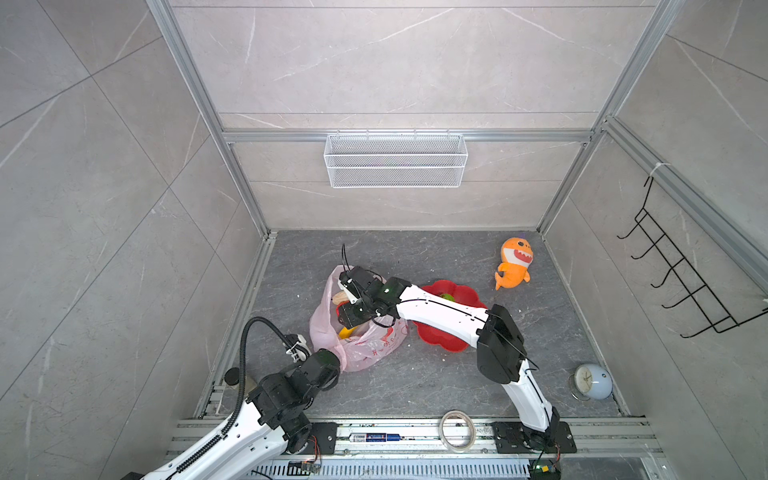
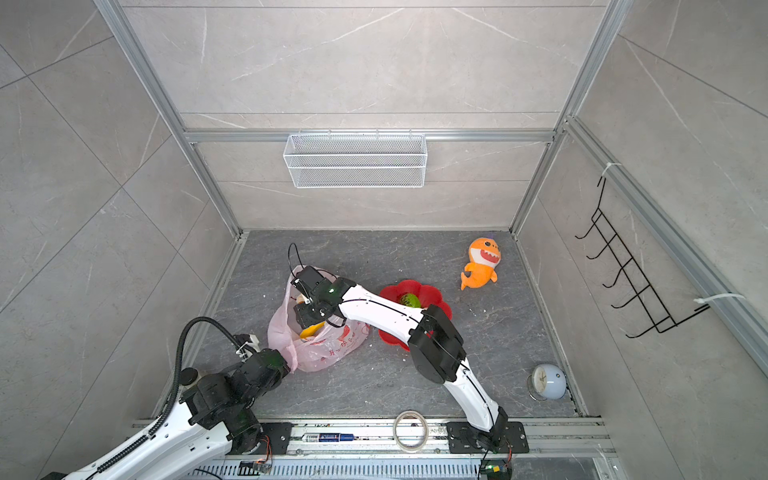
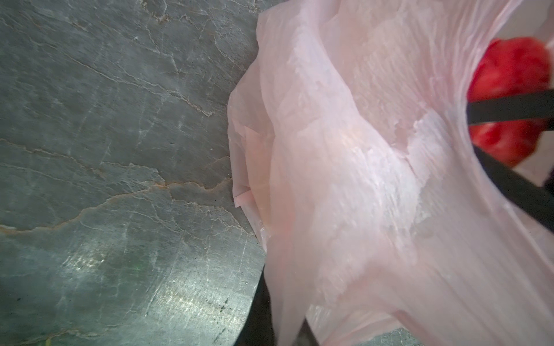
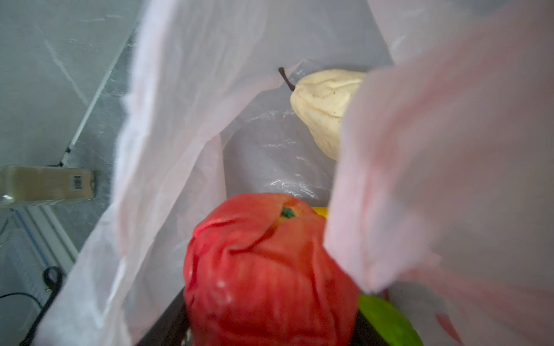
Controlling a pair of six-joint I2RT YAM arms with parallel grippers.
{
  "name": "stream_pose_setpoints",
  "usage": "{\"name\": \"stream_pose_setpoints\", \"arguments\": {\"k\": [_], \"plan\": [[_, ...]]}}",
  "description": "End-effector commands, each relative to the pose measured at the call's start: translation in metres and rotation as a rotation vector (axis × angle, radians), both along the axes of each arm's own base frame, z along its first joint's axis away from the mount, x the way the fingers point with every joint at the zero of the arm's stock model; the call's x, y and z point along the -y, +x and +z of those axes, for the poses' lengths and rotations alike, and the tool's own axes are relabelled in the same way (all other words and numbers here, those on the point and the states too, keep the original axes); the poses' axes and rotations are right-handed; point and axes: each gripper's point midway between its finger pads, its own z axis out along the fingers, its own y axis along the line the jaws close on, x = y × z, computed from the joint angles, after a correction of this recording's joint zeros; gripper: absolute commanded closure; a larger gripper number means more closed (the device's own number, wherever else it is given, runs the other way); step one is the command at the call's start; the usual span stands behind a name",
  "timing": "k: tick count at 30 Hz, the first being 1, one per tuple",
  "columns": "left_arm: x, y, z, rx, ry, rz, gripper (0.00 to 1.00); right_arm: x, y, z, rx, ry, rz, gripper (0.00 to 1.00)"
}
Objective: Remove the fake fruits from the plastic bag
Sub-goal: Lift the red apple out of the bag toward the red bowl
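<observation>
The pink plastic bag [image 1: 374, 345] [image 2: 332, 349] lies left of the floor's middle with its mouth held up. My left gripper [image 1: 338, 358] [image 2: 291, 360] [image 3: 287, 329] is shut on a fold of its rim. My right gripper [image 1: 348, 320] [image 2: 307, 318] reaches into the mouth and is shut on a red fake fruit [image 4: 269, 269] [image 3: 509, 69]. Inside the plastic bag [image 4: 449, 149] [image 3: 359, 149] lie a cream pear [image 4: 323, 104] [image 1: 340, 297], a green fruit [image 4: 386, 320] and a yellow fruit [image 1: 347, 332] [image 2: 311, 330]. Another green fruit [image 1: 446, 297] [image 2: 409, 300] sits in the red dish [image 1: 440, 338] [image 2: 390, 336].
An orange plush shark [image 1: 515, 262] lies at the back right and a pale blue clock [image 1: 592, 381] at the front right. A tape roll [image 1: 457, 430] and a marker [image 1: 374, 437] rest on the front rail. A wire basket [image 1: 395, 160] and a black hook rack [image 1: 685, 282] hang on the walls.
</observation>
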Motion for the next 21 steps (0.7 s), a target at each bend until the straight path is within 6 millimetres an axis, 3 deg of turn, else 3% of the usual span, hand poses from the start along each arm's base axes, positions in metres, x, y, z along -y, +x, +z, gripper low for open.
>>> {"name": "stream_pose_setpoints", "arguments": {"k": [1,11,17,21], "plan": [[0.003,0.007,0.005,0.036,0.013,-0.015,1.0,0.005,-0.011,0.033,0.019,0.05,0.038,0.5],[0.006,0.01,0.006,0.069,0.002,-0.03,1.0,0.021,-0.031,0.083,0.01,0.115,0.076,0.5],[0.007,0.011,0.006,0.084,-0.008,-0.033,1.0,0.047,-0.041,0.102,0.029,0.117,0.051,0.51],[0.009,0.013,0.007,0.084,-0.001,-0.042,1.0,0.076,-0.044,0.112,0.061,0.11,-0.007,0.51]]}}
